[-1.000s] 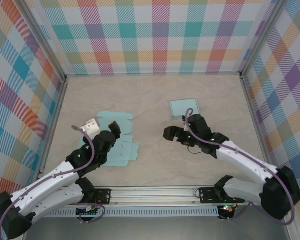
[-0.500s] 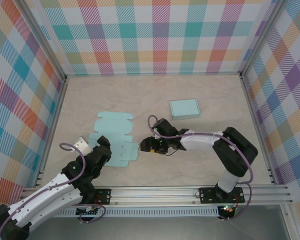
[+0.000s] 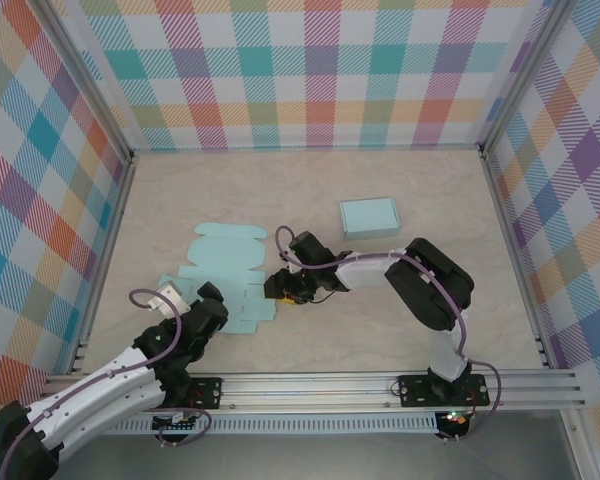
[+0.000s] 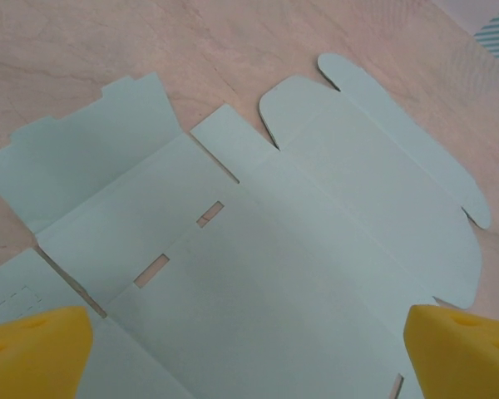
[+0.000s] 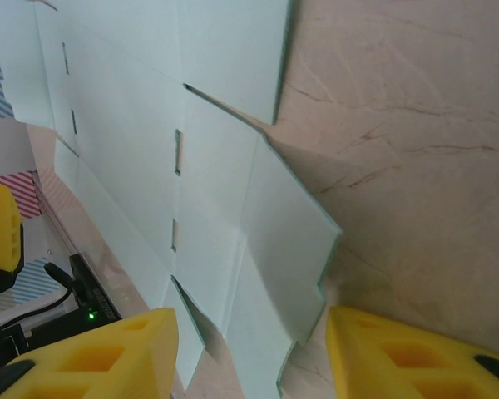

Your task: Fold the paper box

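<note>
right wrist, right hand (image 5: 254,357) half open, paper box (image 5: 133,125) flap between its fingers (image 5: 416,357), left hand (image 4: 249,353) open above

Flat box blank (image 3: 225,275), nine o'clock, was plain pale teal; folded box (image 3: 369,216), two o'clock, matched. Table (image 3: 310,185) was beige, marble-veined. Walls (image 3: 300,70) bore multicolour plaid. Right gripper fingers (image 5: 91,349) were yellow.

Left gripper (image 3: 208,296) hovered low over the near-left corner of the flat paper box (image 3: 228,268), fingers (image 4: 33,353) spread wide. Right gripper (image 3: 280,290), arm bent sharply leftward, straddled its right flap, fingers (image 5: 399,353) apart.
</note>
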